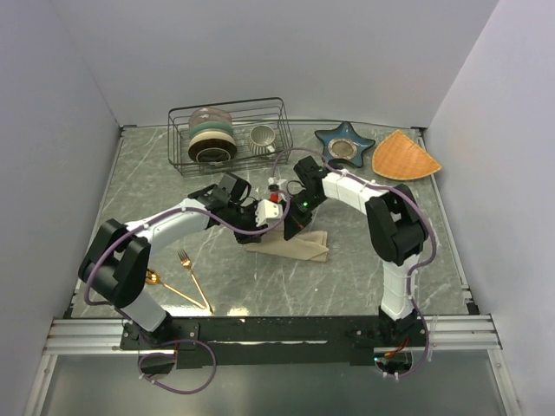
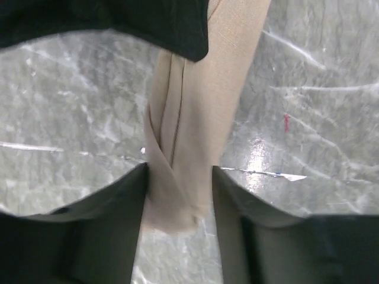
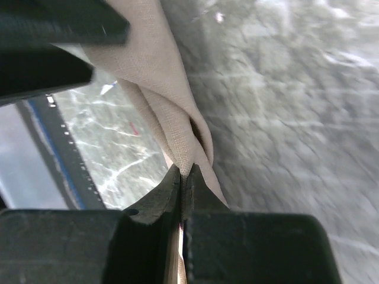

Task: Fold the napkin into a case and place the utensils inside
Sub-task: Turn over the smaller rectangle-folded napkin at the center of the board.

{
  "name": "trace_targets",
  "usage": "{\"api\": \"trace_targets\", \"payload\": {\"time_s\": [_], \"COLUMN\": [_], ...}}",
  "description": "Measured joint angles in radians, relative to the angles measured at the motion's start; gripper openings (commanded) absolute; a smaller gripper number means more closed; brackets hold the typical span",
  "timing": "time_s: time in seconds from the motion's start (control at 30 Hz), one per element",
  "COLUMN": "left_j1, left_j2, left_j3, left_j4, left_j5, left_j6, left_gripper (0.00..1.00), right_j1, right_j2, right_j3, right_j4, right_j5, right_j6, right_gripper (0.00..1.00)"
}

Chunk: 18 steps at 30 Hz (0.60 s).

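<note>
The beige napkin [image 1: 299, 248] lies bunched mid-table, with one end lifted between both grippers. My right gripper [image 1: 291, 222] is shut on a fold of it; in the right wrist view the jaws [image 3: 185, 173] meet tightly on the napkin [image 3: 160, 83]. My left gripper [image 1: 265, 217] sits just left of it. Its jaws [image 2: 180, 174] stand open, with a hanging strip of napkin [image 2: 198, 112] between the fingers and table showing below. The gold fork [image 1: 192, 276] and gold spoon [image 1: 166, 285] lie near the front left, apart from both grippers. No finished case shows.
A wire rack [image 1: 178, 139] with stacked bowls and a ribbed cup [image 1: 263, 137] stands at the back. A blue star-shaped dish [image 1: 344, 144] and an orange woven mat [image 1: 404, 156] lie at the back right. Walls close in both sides.
</note>
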State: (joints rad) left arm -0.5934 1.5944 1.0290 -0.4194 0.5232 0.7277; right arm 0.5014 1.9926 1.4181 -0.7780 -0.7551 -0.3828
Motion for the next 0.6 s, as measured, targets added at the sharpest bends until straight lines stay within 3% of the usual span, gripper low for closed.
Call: {"api": "trace_targets", "payload": {"time_s": [0.03,0.13,0.33,0.6], "left_j1": [0.006,0.037,0.139,0.321], "left_j2": [-0.004,-0.026,-0.142,-0.306], "left_j3": [0.004,0.028,0.085,0.055], "left_j4": [-0.008,-0.021,-0.058,-0.058], "left_j5": [0.004,0.028,0.105,0.142], "left_j6": [-0.014,-0.057,-0.167,-0.334], "left_gripper": [0.63,0.68,0.7,0.73], "right_j1": [0.0,0.0,0.005,0.074], "right_j2": [-0.011,-0.05,-0.132,-0.213], "right_j3": [-0.005,-0.018,-0.032,-0.138], "right_j4": [0.005,0.033,0.105,0.269], "right_j5": [0.016,0.076,0.211,0.443], "right_j6": [0.0,0.0,-0.011,-0.099], "right_gripper": [0.0,0.0,0.0,0.0]}}
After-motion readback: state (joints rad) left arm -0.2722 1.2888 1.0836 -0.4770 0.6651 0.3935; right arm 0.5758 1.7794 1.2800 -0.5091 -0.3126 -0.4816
